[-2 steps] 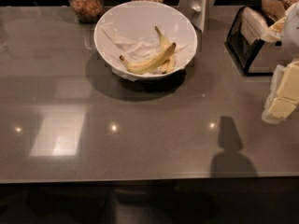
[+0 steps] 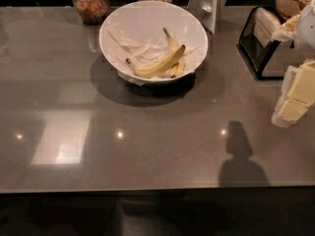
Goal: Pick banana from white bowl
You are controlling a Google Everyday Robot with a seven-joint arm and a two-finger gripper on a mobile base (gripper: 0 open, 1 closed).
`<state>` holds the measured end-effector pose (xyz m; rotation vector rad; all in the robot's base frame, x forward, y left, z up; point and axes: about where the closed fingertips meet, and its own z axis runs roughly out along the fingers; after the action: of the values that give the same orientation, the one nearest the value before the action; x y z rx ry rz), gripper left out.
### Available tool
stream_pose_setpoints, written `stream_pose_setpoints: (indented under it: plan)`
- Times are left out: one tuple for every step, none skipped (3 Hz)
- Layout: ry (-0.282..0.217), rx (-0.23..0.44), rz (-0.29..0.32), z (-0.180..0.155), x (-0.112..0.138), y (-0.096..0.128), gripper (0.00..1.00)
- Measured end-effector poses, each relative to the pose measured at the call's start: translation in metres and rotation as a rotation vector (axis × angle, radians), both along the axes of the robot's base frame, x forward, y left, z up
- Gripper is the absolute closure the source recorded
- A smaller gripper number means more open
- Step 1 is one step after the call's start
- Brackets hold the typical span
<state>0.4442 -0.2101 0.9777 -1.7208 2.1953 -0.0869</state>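
The gripper (image 2: 295, 100) hangs at the right edge over the surface (image 2: 147, 151), holding nothing; it is spread wide open. Well apart to its left, the banana (image 2: 160, 65) lies inside the bowl (image 2: 106, 33), with jars (image 2: 90, 3) behind

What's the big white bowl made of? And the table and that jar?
The white bowl: probably ceramic or hard plastic, smooth and glossy. The table: likely polished stone or laminate, grey, mirroring the lights. The jar: clear glass, its grain shows through. The pincer hangs at the right edge, above the table.
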Motion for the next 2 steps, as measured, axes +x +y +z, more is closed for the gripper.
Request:
stream_pose_setpoints:
  plan:
    - [-0.049, 0.069, 0.054, 0.003, 0.019, 0.02, 0.0]
    - [-0.095, 0.17, 0.111, 0.006, 0.046, 0.042, 0.0]
